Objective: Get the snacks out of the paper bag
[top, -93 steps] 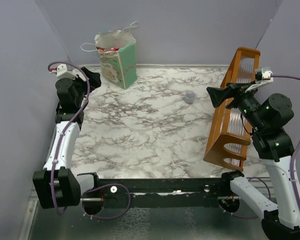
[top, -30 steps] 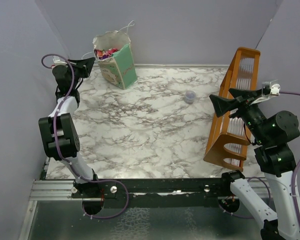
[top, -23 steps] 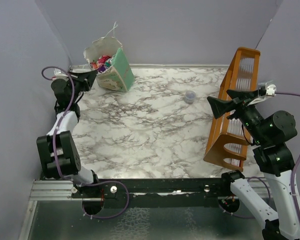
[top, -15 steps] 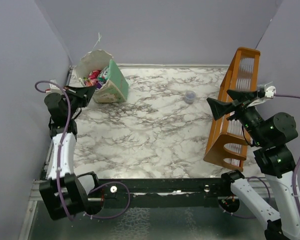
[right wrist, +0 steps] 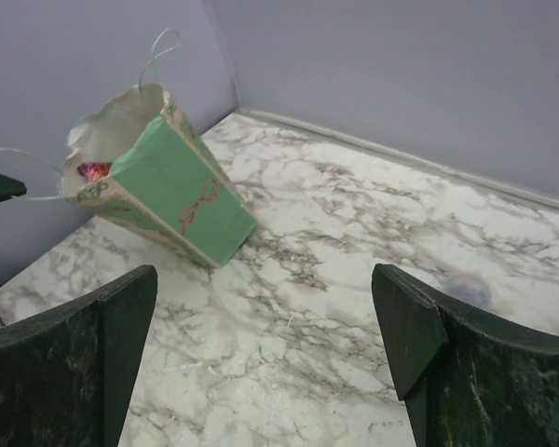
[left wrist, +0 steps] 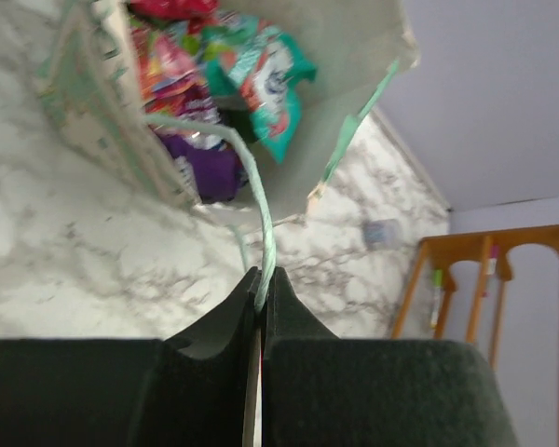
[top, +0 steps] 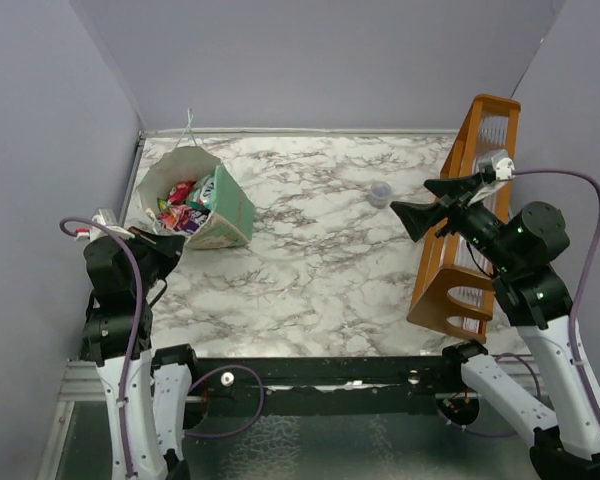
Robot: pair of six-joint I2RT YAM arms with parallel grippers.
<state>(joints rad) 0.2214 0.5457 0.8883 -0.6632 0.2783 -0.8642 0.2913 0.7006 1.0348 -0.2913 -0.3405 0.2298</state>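
Pinching the bag by its handle, left gripper is clamped shut; bag's tilted, snacks inside. Right gripper is wide open, empty.

A white tabletop veined in grey marble carries three things. Just ahead of the left claw is the paper bag, tipped over on its base so that its open mouth leans toward that claw. A small clear cup sits near the tips of the right claw — a little beyond them. The orange wooden rack stands close behind that claw, along the table's right edge.
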